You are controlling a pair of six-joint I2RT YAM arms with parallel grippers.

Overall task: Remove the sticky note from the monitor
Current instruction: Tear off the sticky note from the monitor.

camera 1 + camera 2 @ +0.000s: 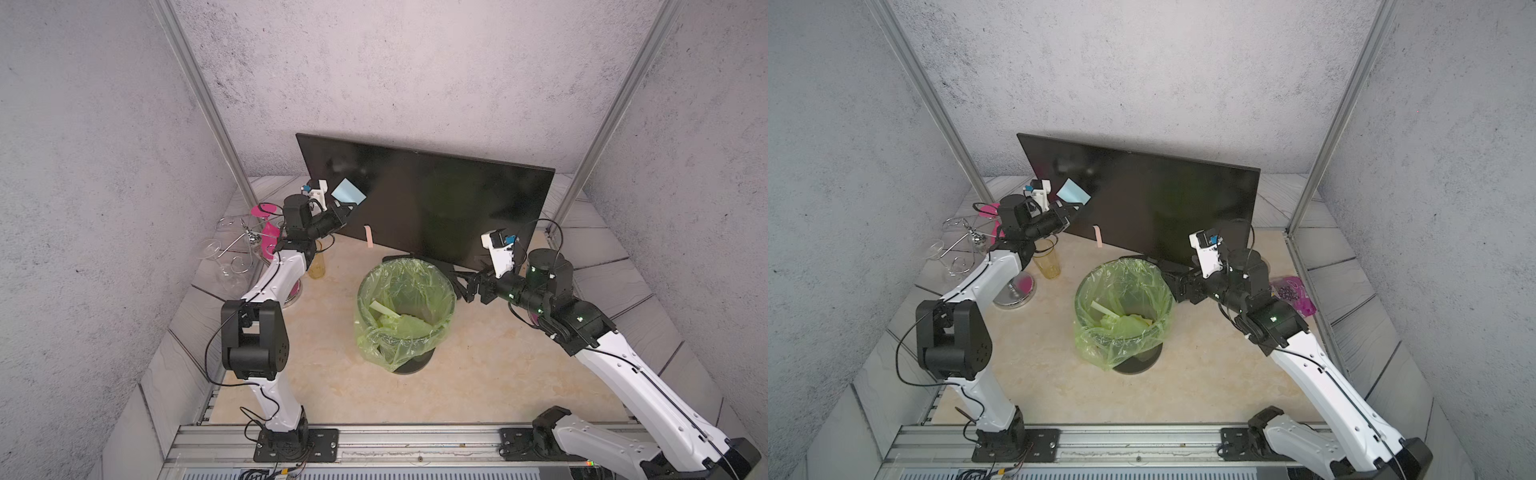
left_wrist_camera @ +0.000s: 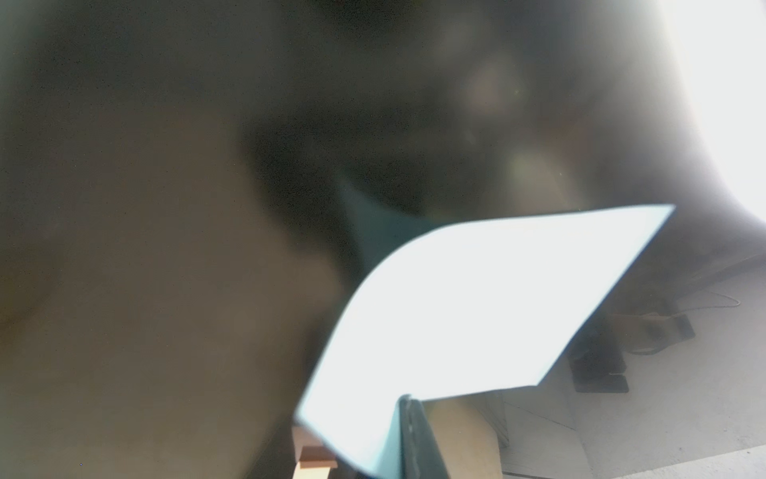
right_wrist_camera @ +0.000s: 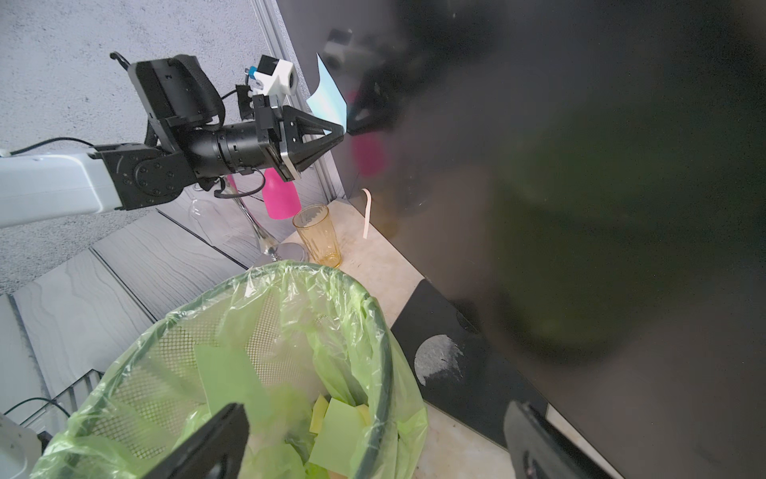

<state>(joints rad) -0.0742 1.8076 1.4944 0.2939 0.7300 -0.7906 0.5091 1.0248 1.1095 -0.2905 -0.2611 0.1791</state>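
Note:
The monitor [image 1: 436,199] [image 1: 1142,195] [image 3: 580,166] stands tilted at the back of the table, its screen dark. A light blue sticky note [image 1: 348,192] [image 1: 1073,191] [image 3: 329,97] sits near its left edge and curls away from the screen. My left gripper [image 1: 348,206] [image 1: 1075,206] [image 3: 343,132] is shut on the note's lower corner. In the left wrist view the note [image 2: 476,311] fills the lower middle, pinched at the gripper [image 2: 404,414]. Whether the note still sticks to the screen I cannot tell. My right gripper [image 1: 461,286] [image 1: 1169,282] [image 3: 377,414] is open and holds nothing, beside the bin's rim.
A mesh bin [image 1: 365,282] [image 1: 1084,286] [image 3: 385,352] lined with a green bag holds several notes, in front of the monitor's stand. A pink paper strip [image 1: 368,236] [image 3: 366,211] hangs at the screen's bottom edge. An amber cup [image 1: 318,268] [image 3: 319,236], a pink cup and wire stand crowd the left.

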